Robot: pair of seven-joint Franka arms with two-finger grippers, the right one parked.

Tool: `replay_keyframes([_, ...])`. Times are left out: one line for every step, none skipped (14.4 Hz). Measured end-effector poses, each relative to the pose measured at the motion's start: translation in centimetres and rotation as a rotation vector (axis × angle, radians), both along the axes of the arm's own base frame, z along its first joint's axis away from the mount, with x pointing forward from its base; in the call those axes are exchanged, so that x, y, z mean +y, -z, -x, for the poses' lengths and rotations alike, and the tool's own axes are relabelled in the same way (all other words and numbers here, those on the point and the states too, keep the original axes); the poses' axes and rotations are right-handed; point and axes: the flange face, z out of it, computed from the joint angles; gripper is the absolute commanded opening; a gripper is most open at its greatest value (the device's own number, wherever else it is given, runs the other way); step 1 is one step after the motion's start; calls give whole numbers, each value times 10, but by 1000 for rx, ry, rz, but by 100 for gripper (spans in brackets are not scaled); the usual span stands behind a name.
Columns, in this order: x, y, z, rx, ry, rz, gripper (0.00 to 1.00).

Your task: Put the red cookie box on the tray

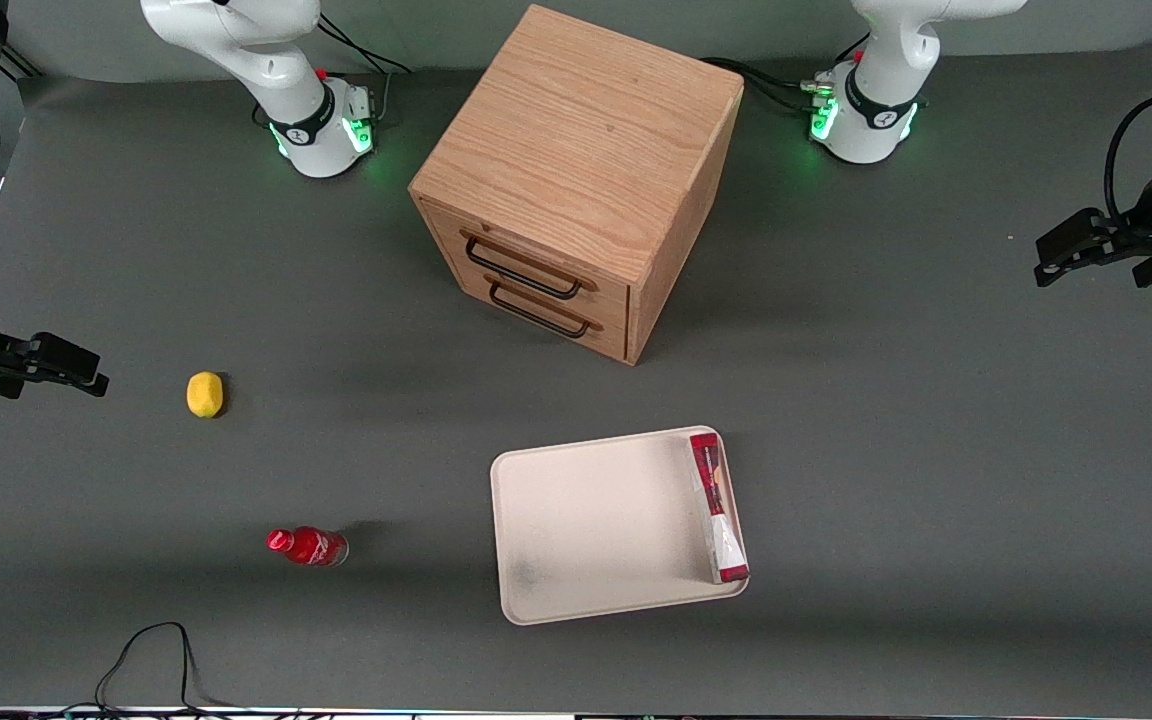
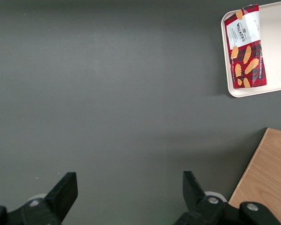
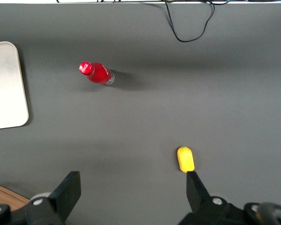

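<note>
We find the red cookie box (image 1: 717, 507) already lying on the tray (image 1: 586, 520), along the tray's edge toward the working arm's end of the bench (image 1: 886, 420). In the front view it seems to rest partly against or on the low rim; we cannot tell whether it sits fully flat.

The claw (image 2: 126, 192) is released, its fingers spread wide with nothing between them. It hangs above bare bench, well apart from the tray, out at the working arm's end.

Our judgement: the placing step is done and the arm is in retreat or at rest. If anything is left, it is only to confirm that the box is stable on the rim; a nudge toward the tray's middle would call for a fresh approach from above.

Other things noted: a wooden drawer cabinet (image 1: 576, 180) with two dark handles, farther from the front camera than the tray; a small red bottle (image 1: 307, 546) and a yellow lemon-like object (image 1: 204, 394), both toward the parked arm's end.

Hard to make out: the box's small print is mostly unreadable, though the wrist view shows "Walkers" and cookie pictures. The tray is cut off in both wrist views. The working arm's upper links run out of the front view.
</note>
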Motion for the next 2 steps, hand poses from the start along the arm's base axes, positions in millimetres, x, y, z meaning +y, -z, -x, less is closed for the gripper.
replay_keyframes([-1,0,0,0,3,0,100])
replay_keyframes([-1,0,0,0,3,0,100])
